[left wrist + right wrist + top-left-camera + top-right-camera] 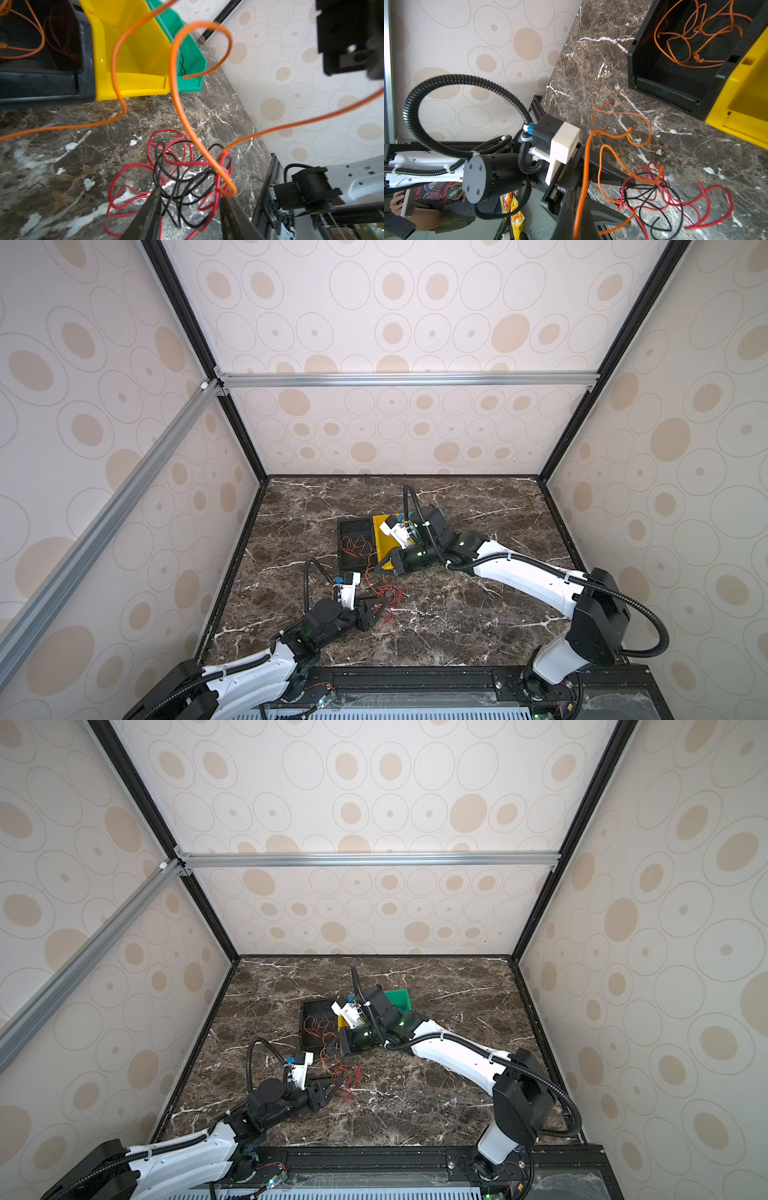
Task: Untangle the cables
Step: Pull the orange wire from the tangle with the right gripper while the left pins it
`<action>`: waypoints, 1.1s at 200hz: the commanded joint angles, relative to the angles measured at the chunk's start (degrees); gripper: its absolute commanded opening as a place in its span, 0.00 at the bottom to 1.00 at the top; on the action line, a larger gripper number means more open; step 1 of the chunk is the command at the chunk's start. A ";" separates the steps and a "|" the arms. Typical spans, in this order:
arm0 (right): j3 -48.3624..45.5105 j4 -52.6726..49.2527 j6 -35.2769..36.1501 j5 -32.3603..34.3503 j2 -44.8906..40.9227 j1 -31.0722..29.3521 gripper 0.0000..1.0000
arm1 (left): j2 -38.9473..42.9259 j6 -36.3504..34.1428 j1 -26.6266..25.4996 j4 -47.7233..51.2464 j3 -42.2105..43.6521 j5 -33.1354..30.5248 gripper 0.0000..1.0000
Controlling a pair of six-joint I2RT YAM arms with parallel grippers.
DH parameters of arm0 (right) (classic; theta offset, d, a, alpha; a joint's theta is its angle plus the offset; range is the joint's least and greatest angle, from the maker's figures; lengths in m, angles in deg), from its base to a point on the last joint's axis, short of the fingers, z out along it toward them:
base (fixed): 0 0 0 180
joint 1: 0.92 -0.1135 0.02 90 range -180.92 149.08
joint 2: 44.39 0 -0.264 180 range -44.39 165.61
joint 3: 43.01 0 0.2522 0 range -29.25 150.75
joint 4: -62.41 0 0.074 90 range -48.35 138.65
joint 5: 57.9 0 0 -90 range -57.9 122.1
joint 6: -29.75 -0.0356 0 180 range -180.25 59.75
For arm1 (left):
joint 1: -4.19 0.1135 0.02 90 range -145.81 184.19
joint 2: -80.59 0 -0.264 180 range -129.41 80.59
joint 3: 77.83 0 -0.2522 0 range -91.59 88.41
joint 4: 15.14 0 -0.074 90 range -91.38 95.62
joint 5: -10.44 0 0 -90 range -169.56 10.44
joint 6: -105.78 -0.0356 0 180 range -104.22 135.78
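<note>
A tangle of red and black cables lies on the marble table in front of the bins. My left gripper is low over it, jaws apart, with red and black loops lying loosely between the fingers. My right gripper is shut on an orange cable, which arcs up and threads through the tangle as a loop. More orange cables lie curled in the black bin.
Three bins stand side by side behind the tangle: black, yellow and green. A thin black wire lies in the green bin. The right arm reaches over the yellow and green bins. Walls enclose the table.
</note>
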 commanded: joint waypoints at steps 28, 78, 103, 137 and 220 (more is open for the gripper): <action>-1.11 -0.76 0.51 0.57 -3.24 0.85 0.00 | -3.95 -0.84 -0.51 -2.95 -1.03 -1.78 0.16; -1.89 -7.24 3.80 7.57 -8.03 3.60 0.00 | -2.15 -0.01 -0.51 -0.37 -0.55 -4.62 0.00; -1.63 -11.72 6.35 14.21 -11.29 5.30 0.00 | -1.23 0.69 -0.54 0.91 0.02 -5.24 0.00; 1.32 -18.96 10.44 23.61 -14.09 7.23 0.00 | -1.02 0.98 -0.49 2.74 0.49 -5.11 0.00; 14.61 -28.38 16.95 37.19 -13.51 9.15 0.00 | -1.21 2.86 -0.50 13.76 0.43 -7.85 0.00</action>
